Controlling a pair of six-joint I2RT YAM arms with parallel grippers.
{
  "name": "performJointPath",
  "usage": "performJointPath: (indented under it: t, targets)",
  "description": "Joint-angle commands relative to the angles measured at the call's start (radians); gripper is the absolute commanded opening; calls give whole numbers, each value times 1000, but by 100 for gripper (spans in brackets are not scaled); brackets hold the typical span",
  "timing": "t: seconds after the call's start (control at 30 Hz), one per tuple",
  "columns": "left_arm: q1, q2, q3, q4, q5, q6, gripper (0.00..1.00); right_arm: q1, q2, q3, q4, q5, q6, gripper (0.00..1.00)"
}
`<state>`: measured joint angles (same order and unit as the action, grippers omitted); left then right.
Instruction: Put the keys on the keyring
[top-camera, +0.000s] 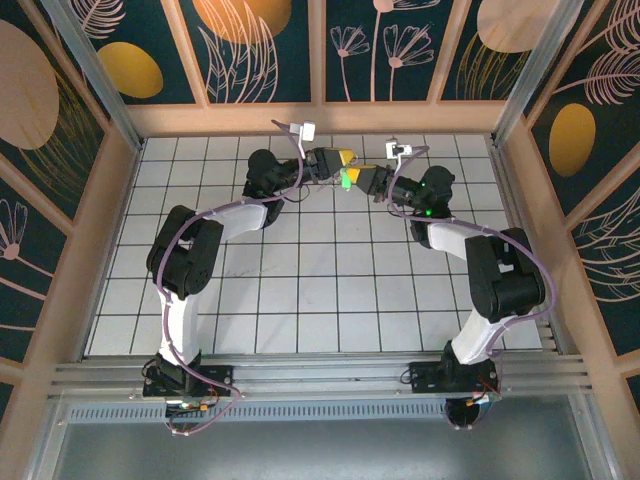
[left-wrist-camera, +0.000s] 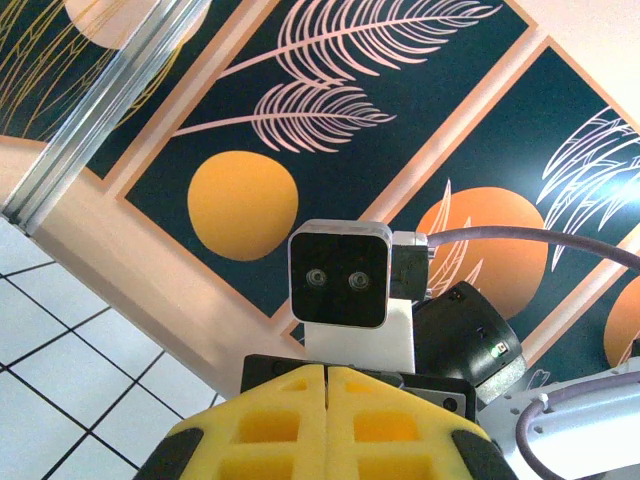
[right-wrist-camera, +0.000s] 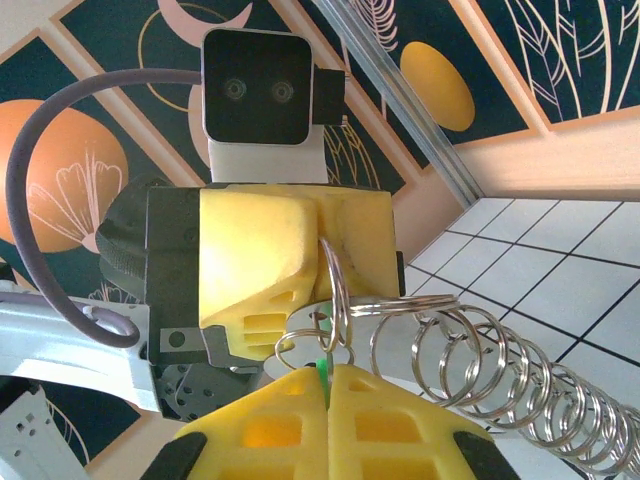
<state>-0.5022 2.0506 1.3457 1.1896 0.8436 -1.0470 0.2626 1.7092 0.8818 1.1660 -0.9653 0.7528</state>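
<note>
**Desk:** What's the scene?

**Photographer:** Both arms meet nose to nose above the far centre of the white tiled table (top-camera: 300, 295). The left gripper (top-camera: 337, 158) is clamped on the thin silver metal keyring (right-wrist-camera: 342, 292). Its yellow fingers (right-wrist-camera: 262, 262) are pressed together, and the loop stands nearly edge-on out of the seam between them.

**Desk:** And the right gripper (right-wrist-camera: 326, 400)?

**Photographer:** Pinched tight as well, on the small silver key with the bright green plastic head (right-wrist-camera: 322, 367). A green sliver shows between its yellow pads. The blade is hidden, so I cannot tell whether the key's hole has met the wire. From above, the green head sits just beside the left fingertips.

**Desk:** What would make the threading go well?

**Photographer:** As I read it, the left gripper should hold the keyring dead steady while the right gripper does the fine work. It needs to bring the key's hole onto the split end of the wire, then turn the key along the loop rather than push straight across it.

**Desk:** Any risks?

**Photographer:** A long silver wire coil (right-wrist-camera: 500, 375) runs off from the keyring toward the lower right of the right wrist view, and it could snag the key. The hold on the head looks shallow, so a hard push might twist the key loose. Small, slow moves seem the safest.
</note>
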Motion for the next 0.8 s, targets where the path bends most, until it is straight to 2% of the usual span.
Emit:
performJointPath:
  t: [0.0, 0.23, 0.57, 0.77]
  targets:
    - [-22, -54, 24, 89, 3, 13, 0, -2, 18, -16, -31, 0, -8, 0]
    - [-22, -56, 20, 90, -16, 14, 0, -23, -32, -64, -53, 17, -14, 0]
    - [-22, -51, 18, 125, -30, -13, 0, -46, -115, -118, -97, 42, -32, 9]
    - [-22, -54, 19, 128, -30, -16, 0, -55, -136, -120, -121, 42, -40, 19]
